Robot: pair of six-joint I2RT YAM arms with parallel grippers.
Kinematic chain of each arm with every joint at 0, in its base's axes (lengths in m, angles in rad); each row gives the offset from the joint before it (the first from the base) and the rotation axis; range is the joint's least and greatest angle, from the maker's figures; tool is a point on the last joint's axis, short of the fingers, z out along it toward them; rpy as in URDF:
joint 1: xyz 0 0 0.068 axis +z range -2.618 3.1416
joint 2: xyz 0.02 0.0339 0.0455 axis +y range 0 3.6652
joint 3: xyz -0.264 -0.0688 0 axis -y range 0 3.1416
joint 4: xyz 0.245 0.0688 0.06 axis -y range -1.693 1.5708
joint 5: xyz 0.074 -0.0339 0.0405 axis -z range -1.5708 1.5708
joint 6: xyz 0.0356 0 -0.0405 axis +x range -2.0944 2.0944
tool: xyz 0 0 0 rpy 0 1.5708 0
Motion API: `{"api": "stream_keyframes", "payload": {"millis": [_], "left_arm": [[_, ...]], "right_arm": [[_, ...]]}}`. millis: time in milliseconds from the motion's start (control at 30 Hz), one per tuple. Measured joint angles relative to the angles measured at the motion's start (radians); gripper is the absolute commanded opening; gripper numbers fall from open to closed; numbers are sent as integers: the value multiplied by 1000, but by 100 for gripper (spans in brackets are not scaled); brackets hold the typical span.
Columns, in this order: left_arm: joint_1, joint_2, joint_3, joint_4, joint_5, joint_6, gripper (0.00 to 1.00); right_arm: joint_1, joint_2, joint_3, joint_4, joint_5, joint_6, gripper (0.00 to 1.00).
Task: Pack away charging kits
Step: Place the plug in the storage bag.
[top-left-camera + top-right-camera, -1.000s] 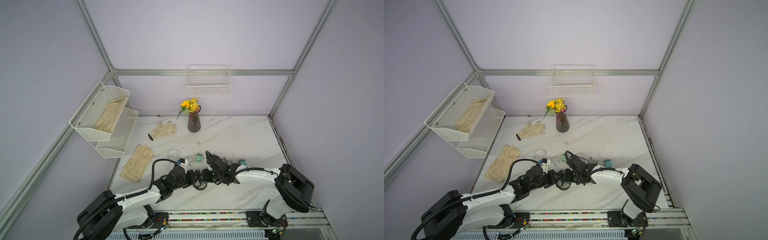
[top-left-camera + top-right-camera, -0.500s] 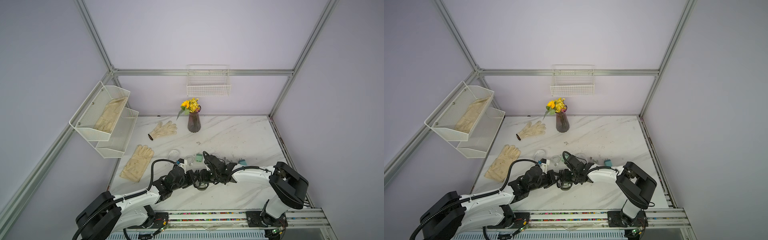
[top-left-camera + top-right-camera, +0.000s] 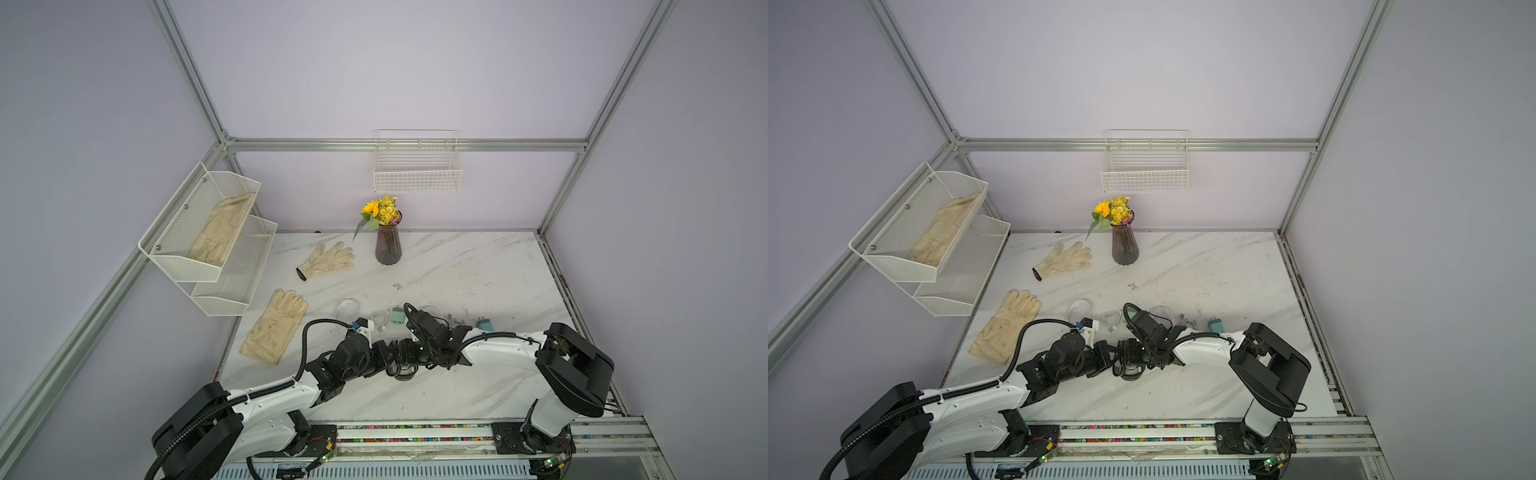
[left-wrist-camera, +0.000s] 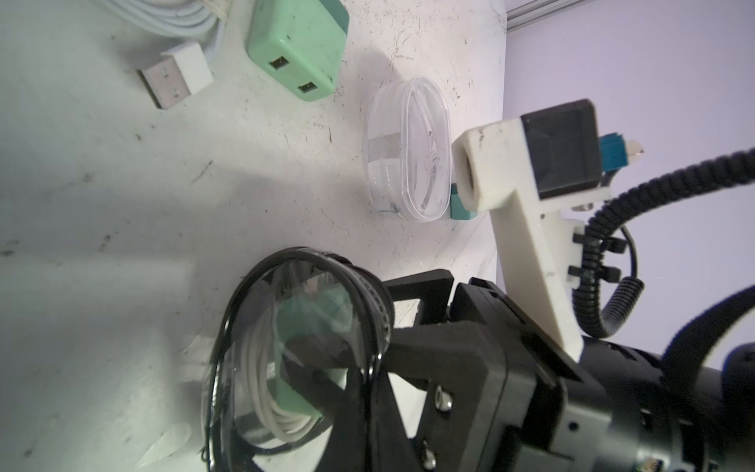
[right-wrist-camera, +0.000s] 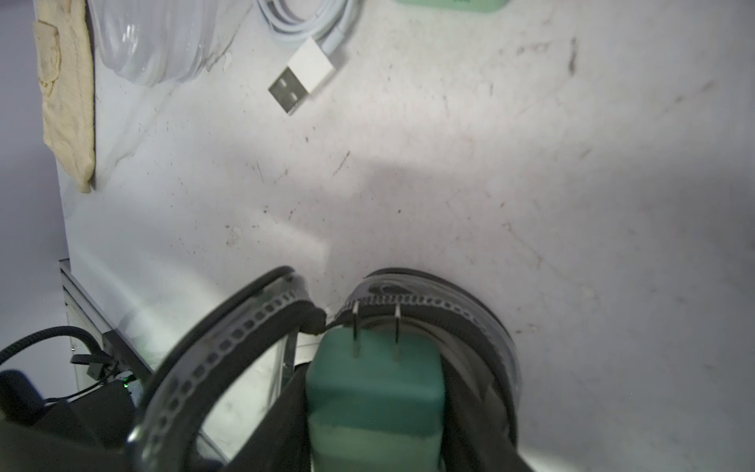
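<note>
black-rimmed case (image 3: 403, 372): set on the worktop (image 3: 457, 270) near the front edge, about midway between the left and right edges. Its 2 halves are swung apart, as seen in the right wrist view (image 5: 429, 302).
case contents: a coiled white cable (image 4: 261, 392) is seen through the clear lid, beside the green plug adapter (image 4: 314, 314).
right claw (image 5: 374, 367): partly spread and still opening around the green plug adapter, 1 finger on each side. The adapter's 2 prongs are pointed away from the wrist.
left claw (image 3: 390, 361): fully closed, at the case's side nearer the left edge. Whether the rim is pinched cannot be told.
mint-green plug adapter (image 4: 298, 49): laid loose toward the worktop's middle, with 2 USB ports shown on 1 face.
loose white cable (image 3: 378, 319): coiled just beside that adapter, toward the left edge, with its USB plug (image 5: 300, 77) laid flat.
clear case (image 3: 348, 309): set beyond the loose white cable, toward the left edge.
2nd clear case (image 4: 408, 151): set on the mint-green plug adapter's other side, partly covered by the right arm in both top views.
teal plug adapter (image 3: 484, 324): placed toward the right edge, near a further white cable (image 3: 1187, 322).
surroundings: a cream glove (image 3: 328, 259) and a 2nd cream glove (image 3: 276, 328) are laid toward the left edge, and a 3rd cream glove (image 3: 220, 232) lies in the mesh rack (image 3: 174, 249) on the left wall. A vase (image 3: 387, 245) of yellow flowers is stood at the back edge. A wire basket (image 3: 417, 174) is hung on the back wall.
obstruction: the black-rimmed case is largely hidden beneath both claws in both top views.
arms: both are stretched low from the front corners, with the wrists brought together over the case and the right elbow raised.
</note>
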Motion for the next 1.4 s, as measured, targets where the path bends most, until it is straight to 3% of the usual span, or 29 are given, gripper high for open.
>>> {"api": "stream_keyframes", "payload": {"millis": [133,467,833,1100,1400], "left_arm": [[3,8,2,0,-1,7,0],[4,61,35,-29,16,48,0],[3,116,97,-99,47,102,3],[3,117,125,-160,42,134,3],[3,73,125,-194,33,152,0]], "right_arm": [[-3,-14,3,-23,18,-3,65],[-3,-122,2,-148,55,-6,64],[11,-206,4,-140,42,-12,63],[3,-219,13,-131,37,-66,45],[-34,-176,-14,-51,-6,-101,40]]}}
